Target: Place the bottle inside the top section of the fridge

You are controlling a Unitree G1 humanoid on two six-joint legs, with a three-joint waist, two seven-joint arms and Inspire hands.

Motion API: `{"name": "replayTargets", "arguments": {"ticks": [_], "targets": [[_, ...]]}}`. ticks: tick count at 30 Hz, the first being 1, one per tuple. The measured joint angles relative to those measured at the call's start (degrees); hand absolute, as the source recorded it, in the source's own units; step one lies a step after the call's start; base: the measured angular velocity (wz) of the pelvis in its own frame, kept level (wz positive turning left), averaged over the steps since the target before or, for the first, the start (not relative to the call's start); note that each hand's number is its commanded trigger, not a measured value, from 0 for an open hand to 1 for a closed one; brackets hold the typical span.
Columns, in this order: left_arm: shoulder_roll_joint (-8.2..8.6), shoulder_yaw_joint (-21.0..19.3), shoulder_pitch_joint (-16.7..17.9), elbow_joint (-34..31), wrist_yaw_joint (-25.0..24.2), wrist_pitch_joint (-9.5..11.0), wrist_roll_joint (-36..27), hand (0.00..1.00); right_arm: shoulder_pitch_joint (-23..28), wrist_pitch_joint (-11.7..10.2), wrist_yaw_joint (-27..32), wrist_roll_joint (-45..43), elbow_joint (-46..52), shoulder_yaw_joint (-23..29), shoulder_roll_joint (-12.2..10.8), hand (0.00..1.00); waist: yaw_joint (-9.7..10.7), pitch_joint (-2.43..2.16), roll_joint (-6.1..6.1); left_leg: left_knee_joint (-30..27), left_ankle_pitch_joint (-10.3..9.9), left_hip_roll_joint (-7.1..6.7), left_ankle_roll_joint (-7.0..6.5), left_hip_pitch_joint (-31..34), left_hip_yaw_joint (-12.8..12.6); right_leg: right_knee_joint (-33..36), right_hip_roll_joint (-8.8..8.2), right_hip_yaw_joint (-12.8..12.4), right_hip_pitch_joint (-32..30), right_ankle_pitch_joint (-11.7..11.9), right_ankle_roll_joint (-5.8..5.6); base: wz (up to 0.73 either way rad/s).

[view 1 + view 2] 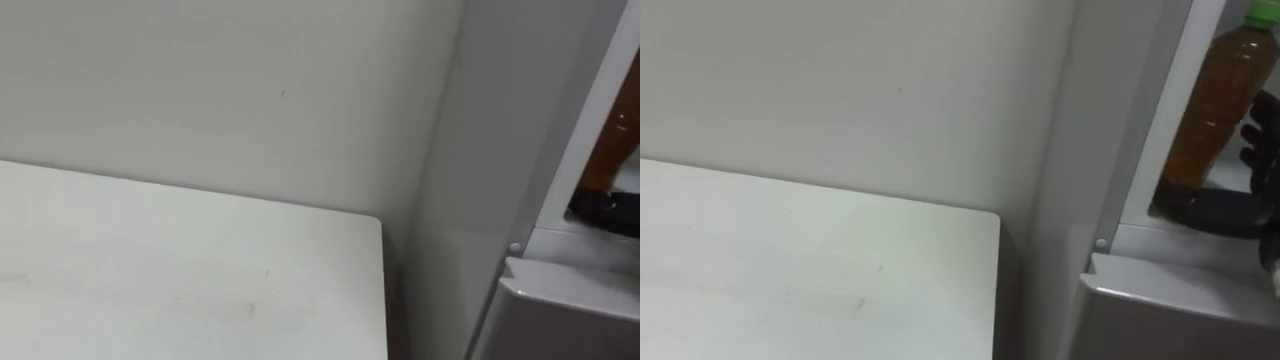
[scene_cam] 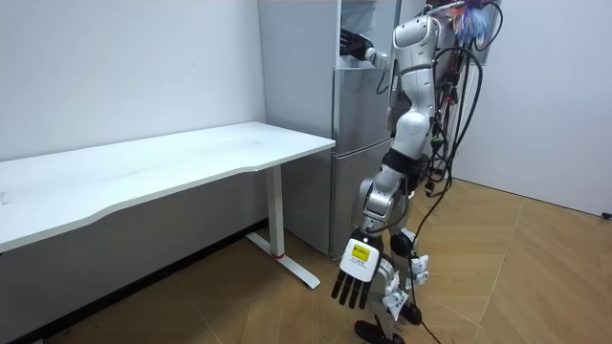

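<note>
An amber bottle with a green cap stands upright inside the upper fridge compartment, at the right of the right eye view. My right hand is beside it, its dark fingers open just off the bottle's right side and a dark part wrapped low across its base. A sliver of the bottle also shows past the fridge's edge. In the room view I stand at the grey fridge with my right hand raised into the upper compartment. My left hand hangs by my leg with straight fingers.
A white table stands against the wall to my left, its right end close to the fridge's side. The shut lower fridge door sits below the open compartment. Wooden floor lies behind me.
</note>
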State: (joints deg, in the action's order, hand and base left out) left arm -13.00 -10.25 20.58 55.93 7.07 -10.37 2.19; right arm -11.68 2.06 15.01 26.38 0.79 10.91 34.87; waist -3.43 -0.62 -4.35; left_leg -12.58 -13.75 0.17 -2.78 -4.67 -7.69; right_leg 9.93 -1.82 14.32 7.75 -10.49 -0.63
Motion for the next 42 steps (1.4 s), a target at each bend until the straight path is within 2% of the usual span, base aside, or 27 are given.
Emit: {"name": "replayTargets", "arguments": {"ticks": [3,7,10,14,20,22,24,29,31,34,42], "targets": [[0.10,-0.02,0.84,-0.09,0.02,0.14,0.00,0.00,1.96,0.01,0.73,-1.34,2.80,0.04,-1.50,0.00,0.61,0.02,-0.04,0.13,0.00,-0.01,0.00,0.09,-0.26,0.24,-0.02,-0.18,-0.32,0.00,0.00,-0.09],[0.74,-0.01,1.63,-0.03,0.14,0.72,-0.38,0.00,4.23,0.54,1.22,-1.68,5.41,0.00,-2.04,0.00,1.57,0.12,-0.16,0.29,0.01,-0.01,-0.02,0.05,-0.40,0.83,-0.10,-0.22,-0.74,0.00,0.00,-0.01],[1.29,0.15,1.70,-0.16,0.13,0.81,-0.40,0.00,5.11,0.64,2.40,-1.57,7.45,0.01,-3.28,0.00,2.33,0.21,-0.25,0.34,0.01,0.07,-0.02,0.04,-0.88,0.82,-0.09,-0.31,-0.90,0.00,0.00,-0.07],[1.40,0.63,1.82,-0.81,0.13,1.05,-0.32,0.00,5.38,1.26,3.42,-1.65,10.51,0.01,-3.91,0.00,3.07,0.28,-0.14,0.39,0.01,0.10,-0.02,0.03,-1.18,0.82,-0.10,-0.27,-1.02,0.00,0.00,-0.04],[1.54,2.16,2.64,-0.93,0.12,1.86,-0.29,0.00,8.96,1.26,4.28,-1.67,15.68,0.58,-4.48,0.00,3.54,0.20,-0.21,0.74,0.01,0.11,-0.02,0.09,-1.42,0.84,-0.10,-0.21,-1.46,0.00,0.00,-0.02],[1.59,2.15,2.78,-0.62,0.11,2.21,-0.14,0.00,10.11,1.15,4.53,-2.00,18.09,2.04,-6.62,0.00,3.48,0.17,-0.08,0.85,0.01,0.13,-0.01,0.07,-1.57,0.78,-0.02,-0.50,-1.53,0.00,0.00,-0.06],[1.76,2.14,2.85,-0.07,0.12,2.37,-0.23,0.00,11.16,0.39,6.24,-3.29,19.20,2.28,-7.81,0.00,3.35,0.16,0.26,0.82,0.01,0.13,-0.01,-0.25,-2.02,0.70,0.11,-1.70,-1.49,0.00,0.00,-0.11],[2.81,2.04,2.75,-0.10,1.23,3.46,-0.14,0.00,13.99,-0.18,10.27,-12.37,20.88,2.33,-8.35,0.00,3.11,0.22,1.04,1.54,0.02,0.14,-0.02,-0.88,-2.93,0.80,0.08,-1.84,-1.63,0.00,0.00,-0.12],[2.98,2.05,2.57,-0.03,1.26,4.22,-0.16,0.00,14.24,-0.97,11.78,-18.42,22.06,2.42,-10.48,0.00,3.41,0.22,1.26,1.81,0.01,0.17,-0.02,-0.86,-3.00,0.78,0.26,-2.48,-1.83,0.00,0.00,-0.09],[3.21,2.08,2.51,0.53,1.25,4.59,-0.20,0.00,14.55,-2.52,13.45,-22.62,23.23,2.44,-11.80,0.00,3.70,0.15,1.49,1.87,0.01,0.17,-0.01,-0.88,-3.00,0.79,0.31,-2.74,-1.93,0.00,0.00,-0.06],[3.34,2.08,2.48,3.36,0.90,6.22,-0.34,0.00,15.16,-4.67,17.82,-23.12,23.11,5.27,-12.63,0.00,4.77,0.30,1.32,1.91,0.01,0.14,-0.02,-0.92,-3.17,0.80,0.30,-3.00,-2.07,0.00,0.00,-0.01]]}}
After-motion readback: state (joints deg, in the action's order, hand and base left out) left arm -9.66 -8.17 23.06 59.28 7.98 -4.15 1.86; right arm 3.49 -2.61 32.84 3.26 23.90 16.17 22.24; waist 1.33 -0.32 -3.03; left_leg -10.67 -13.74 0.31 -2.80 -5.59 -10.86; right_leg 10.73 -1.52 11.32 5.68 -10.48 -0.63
